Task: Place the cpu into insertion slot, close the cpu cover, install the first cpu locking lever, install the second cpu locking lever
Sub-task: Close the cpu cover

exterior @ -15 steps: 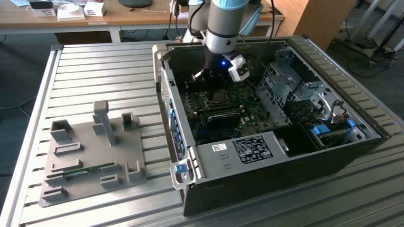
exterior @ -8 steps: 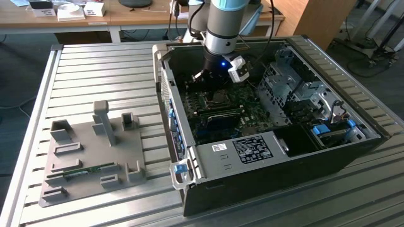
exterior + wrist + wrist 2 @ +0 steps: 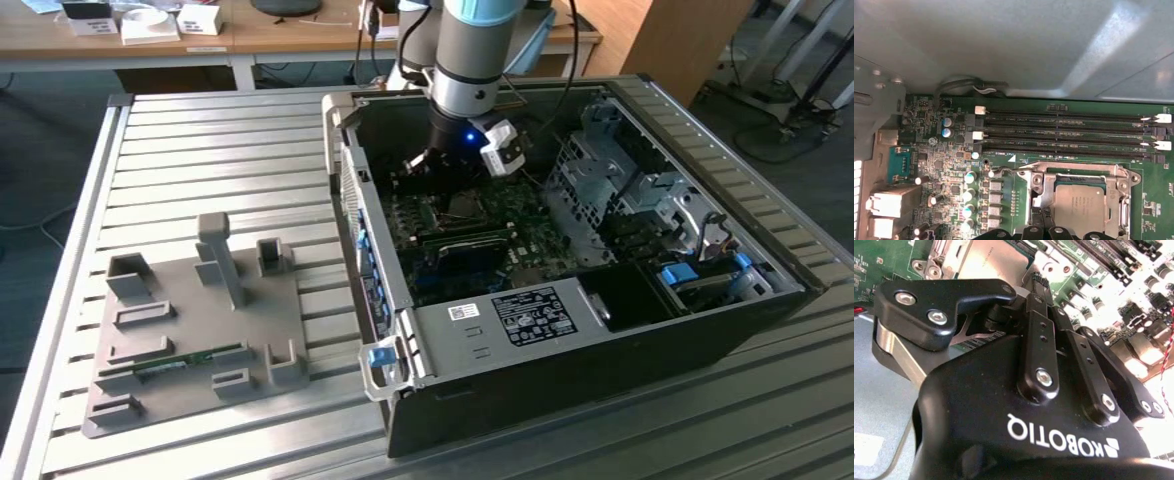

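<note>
Silver-grey arm (image 3: 470,60), light-blue cap (image 3: 487,12), blue wrist light (image 3: 470,137); black pincer (image 3: 1030,287), silver screws (image 3: 1044,377), white lettering (image 3: 1064,440).

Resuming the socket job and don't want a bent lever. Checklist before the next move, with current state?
1. cpu in place: ok, silver top lies flat inside the frame's window.
2. cpu cover down: ok, the frame sits around the cpu.
3. locking lever latched: cannot tell; its wire lies beside the cover's corner.
4. hand positioned: ok, it hangs just above the cpu cover in the exterior view.
5. memory slots clear of the hand: ok, apart from it.
</note>
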